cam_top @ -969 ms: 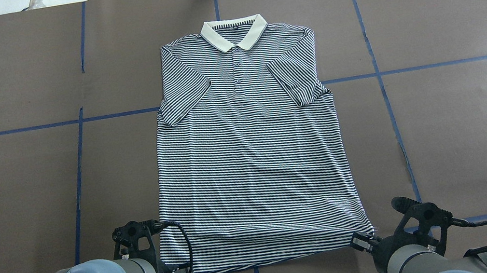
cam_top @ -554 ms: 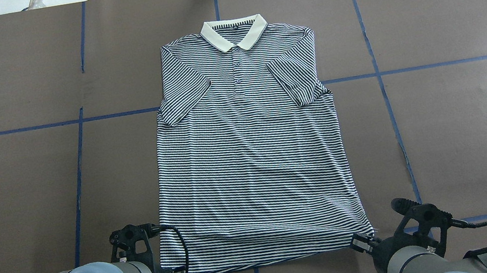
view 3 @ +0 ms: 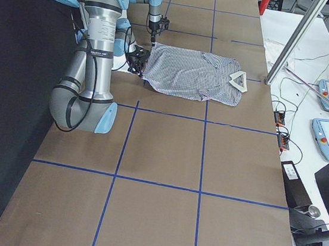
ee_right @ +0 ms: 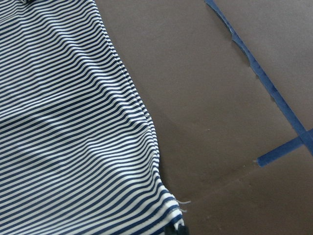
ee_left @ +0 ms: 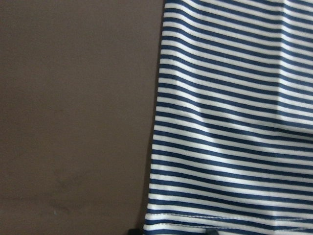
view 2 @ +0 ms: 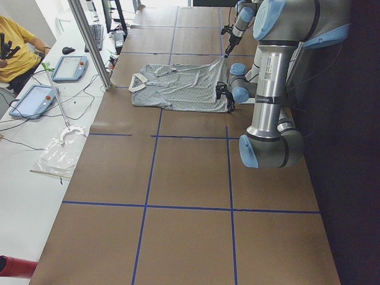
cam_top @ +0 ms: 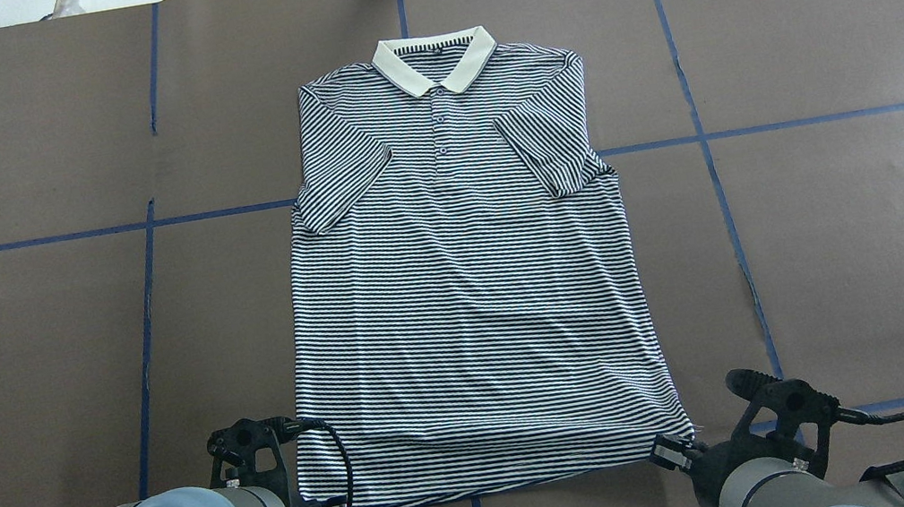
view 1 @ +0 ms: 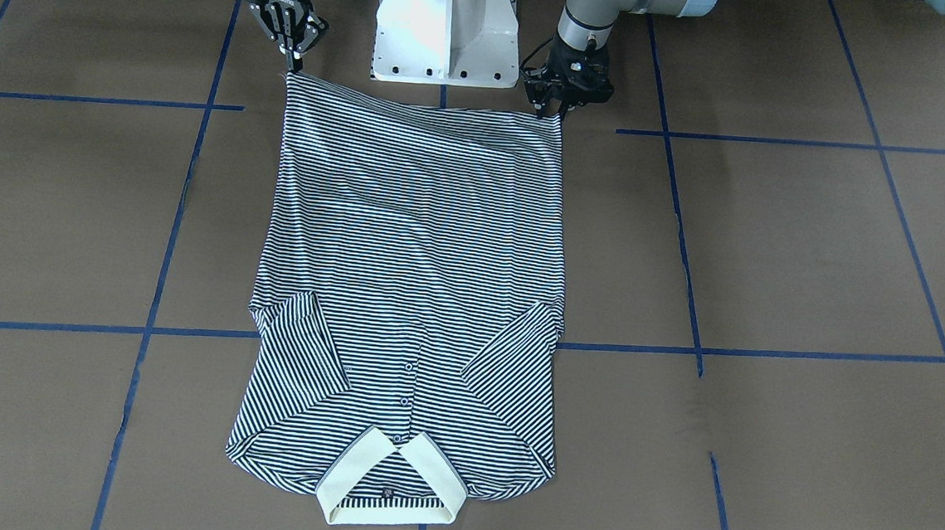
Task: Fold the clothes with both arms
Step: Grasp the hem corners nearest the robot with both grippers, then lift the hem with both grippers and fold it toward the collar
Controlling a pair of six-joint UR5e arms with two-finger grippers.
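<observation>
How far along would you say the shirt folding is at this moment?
Done: both sleeves lie folded in over the polo shirt. In hand: right pincer appears clamped on one hem corner, left pincer is still closing on the other. Remaining: folding the hem up toward the collar.

Illumination is bright, even and diffuse from above; broad soft shadows darken the brown table [view 1: 774, 236] near the robot's base in the front-facing view; the white bench [view 2: 18, 178] approaches overexposure; polo shirt [cam_top: 466, 287] stripes resolve sharply overhead; the left wrist view is dimmer and slightly soft; both side views fall to black along the robot's edge.
</observation>
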